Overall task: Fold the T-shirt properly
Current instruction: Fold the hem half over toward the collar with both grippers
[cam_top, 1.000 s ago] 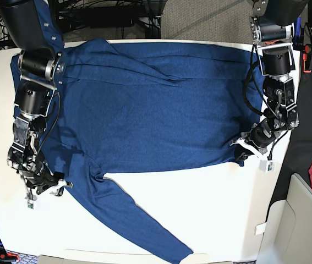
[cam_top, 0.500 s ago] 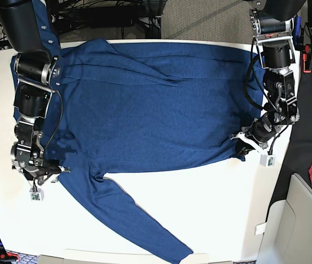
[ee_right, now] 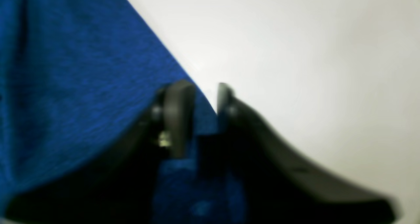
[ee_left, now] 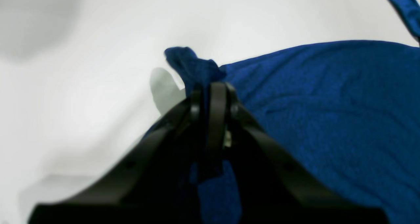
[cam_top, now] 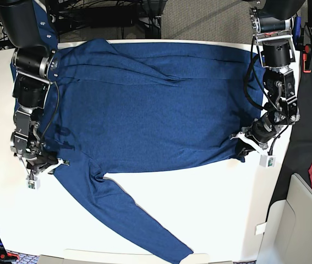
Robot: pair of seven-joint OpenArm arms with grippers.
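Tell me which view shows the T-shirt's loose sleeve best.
The base view: the sleeve of the T-shirt runs whole across the white table toward the near edge. The left wrist view shows only a pinched fabric corner and a strip at its top right; the right wrist view shows a shirt edge.

T-shirt (cam_top: 150,104): one item, dark blue, long-sleeved, soft heathered knit, no print that I can see. It lies spread flat across the white table (cam_top: 211,209), body running side to side, with shallow creases near the far edge. One sleeve trails diagonally toward the near table edge, lying flat. At the hem corner on my left arm's side, I see a small bunched peak of fabric raised off the surface.
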